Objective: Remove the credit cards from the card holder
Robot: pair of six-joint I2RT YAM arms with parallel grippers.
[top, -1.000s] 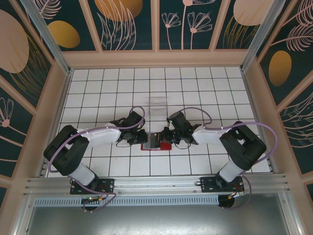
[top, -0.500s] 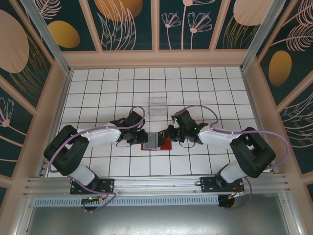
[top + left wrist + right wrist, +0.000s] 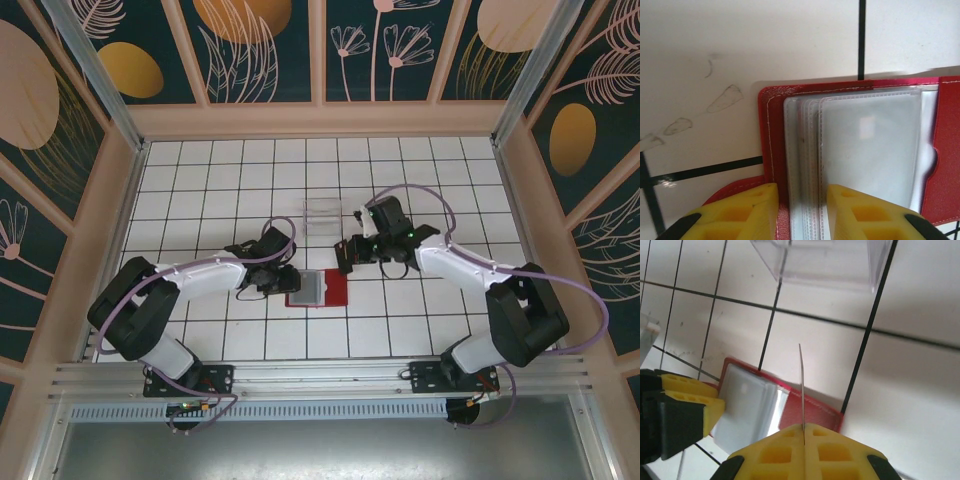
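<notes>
The red card holder (image 3: 334,291) lies open on the tiles, its grey pockets (image 3: 860,150) facing up. My left gripper (image 3: 291,281) is at its left end. Its yellow fingers (image 3: 742,212) stand a little apart on either side of the stacked pocket edges, open, with a thin gap on each side. My right gripper (image 3: 804,427) is shut on one of the credit cards (image 3: 801,385), seen edge-on as a thin upright sliver. It hangs above and behind the holder (image 3: 812,412), clear of it. From above, this gripper (image 3: 345,254) is behind the holder's right end.
A small clear plastic box (image 3: 322,215) stands just behind the holder, left of the right gripper, and shows again at the top of the right wrist view (image 3: 825,260). White tiled floor (image 3: 200,180) spreads all round. Patterned walls enclose the cell.
The right gripper has drawn back and away from the card holder, carrying a card toward the clear box. The left gripper's fingers have spread slightly around the pockets.
</notes>
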